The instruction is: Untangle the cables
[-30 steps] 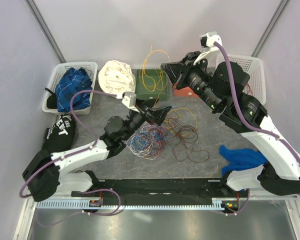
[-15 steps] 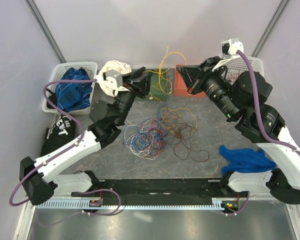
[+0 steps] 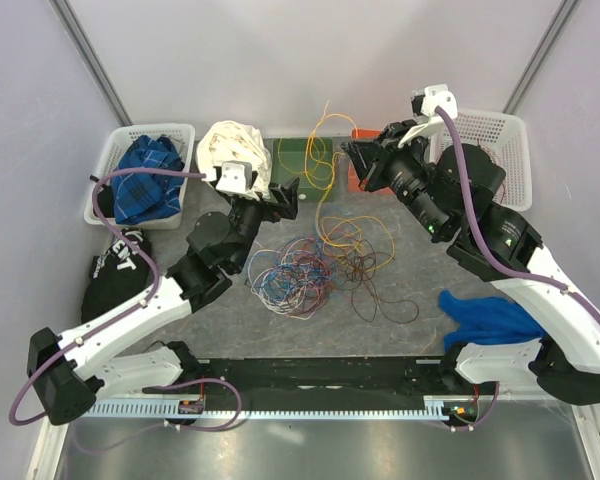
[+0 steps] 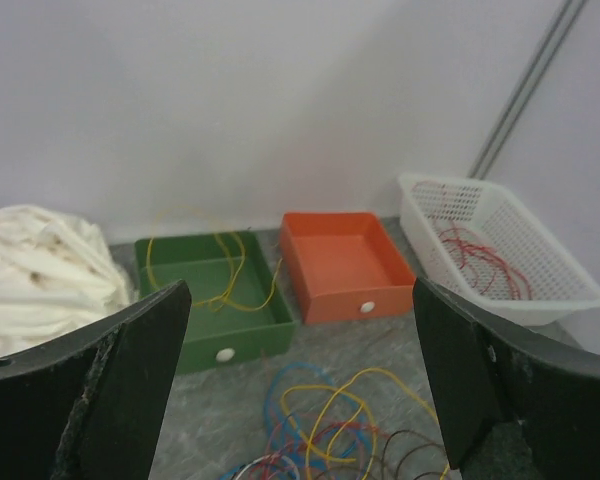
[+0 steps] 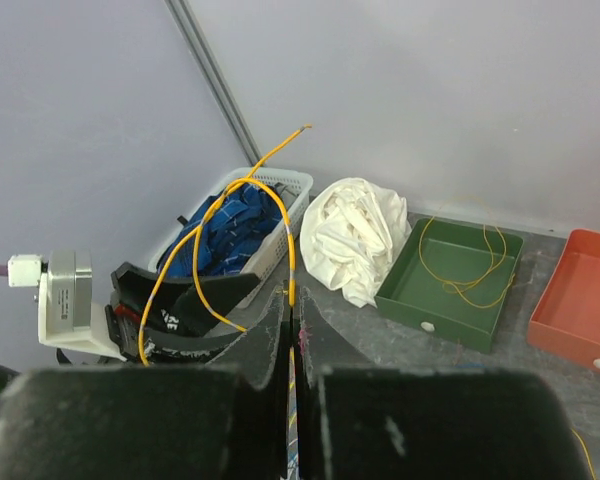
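Now, the sorting is only partly done. The left pincer (image 4: 298, 345) is standing wide apart and gripping nothing, hovering over the back of the table and facing the trays. The right pincer (image 5: 292, 305) is pinching a yellow wire (image 5: 242, 186) between closed fingers and holding it up, so it is trailing down toward the heap. The cables (image 3: 302, 270) are lying mid-table between the two arms, a knotted pile of blue, purple, red, brown and yellow loops.

Done so far, by the look of it:
- A yellow strand (image 4: 242, 250) is sitting in the green tray (image 4: 260, 340).
- A red strand (image 4: 475, 250) is sitting in the white basket (image 4: 520, 300).
- The orange tray (image 4: 345, 265) is showing a bare floor.

Most of the tangle is waiting to be separated, so I am judging the job well under halfway.
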`<state>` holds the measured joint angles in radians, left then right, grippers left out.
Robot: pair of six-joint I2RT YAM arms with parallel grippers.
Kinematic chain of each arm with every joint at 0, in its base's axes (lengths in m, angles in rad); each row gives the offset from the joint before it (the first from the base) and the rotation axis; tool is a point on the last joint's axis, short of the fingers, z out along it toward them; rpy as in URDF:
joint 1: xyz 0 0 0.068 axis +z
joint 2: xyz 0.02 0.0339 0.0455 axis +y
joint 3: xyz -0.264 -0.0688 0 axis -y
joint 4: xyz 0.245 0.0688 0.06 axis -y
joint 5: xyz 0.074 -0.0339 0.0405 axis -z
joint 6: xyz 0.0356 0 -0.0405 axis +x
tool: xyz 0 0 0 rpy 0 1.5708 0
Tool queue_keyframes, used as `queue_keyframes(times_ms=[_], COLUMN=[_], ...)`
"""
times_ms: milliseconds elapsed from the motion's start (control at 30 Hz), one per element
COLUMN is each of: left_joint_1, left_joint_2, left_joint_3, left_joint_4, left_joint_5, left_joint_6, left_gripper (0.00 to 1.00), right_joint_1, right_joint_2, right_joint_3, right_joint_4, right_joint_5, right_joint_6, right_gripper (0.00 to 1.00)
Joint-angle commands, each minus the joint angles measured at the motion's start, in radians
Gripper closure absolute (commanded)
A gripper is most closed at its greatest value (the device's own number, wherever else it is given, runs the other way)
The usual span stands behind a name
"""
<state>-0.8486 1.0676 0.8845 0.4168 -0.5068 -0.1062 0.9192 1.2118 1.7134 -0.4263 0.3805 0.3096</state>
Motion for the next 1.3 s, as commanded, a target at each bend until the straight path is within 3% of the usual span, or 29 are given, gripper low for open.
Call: queue_keyframes(times_ms=[0,233,467,600,1033,1267], left_joint_1=[0.003,0.003,0.003,0.003,0.003,0.003], left_joint_2=[-0.112,-0.271,-0.423,-0.488,-0.738,-0.755], left_joint_3=[-0.024,-0.117,-0.137,-0.173,-0.355,-0.398], left_joint_4=[-0.068,-0.286,-0.836,-0.963,-1.059,-1.069], left_joint_5=[-0.110,-0.136,-0.136,-0.096,-0.039,-0.042], left_joint_6=[-0.050,-0.327,-0.670,-0.759,-0.878,-0.931], left_gripper=[0.00,0.00,0.00,0.00,0.00,0.00], right_joint_1=[0.004,0.001,-0.078,-0.160,-0.292,-0.333], right_joint_2=[0.014,0.110,0.296,0.402,0.764,0.942], right_joint_3=[0.005,0.023,0.097,0.133,0.298,0.405], right_joint_4=[0.060,0.084,0.116,0.152,0.334,0.354], right_joint_5=[0.021,0.107,0.103,0.104,0.067,0.078], right_joint_6=[-0.020,-0.069,-0.037,-0.021,-0.006,0.011], right_gripper=[1.00,1.00,1.00,1.00,1.00,1.00])
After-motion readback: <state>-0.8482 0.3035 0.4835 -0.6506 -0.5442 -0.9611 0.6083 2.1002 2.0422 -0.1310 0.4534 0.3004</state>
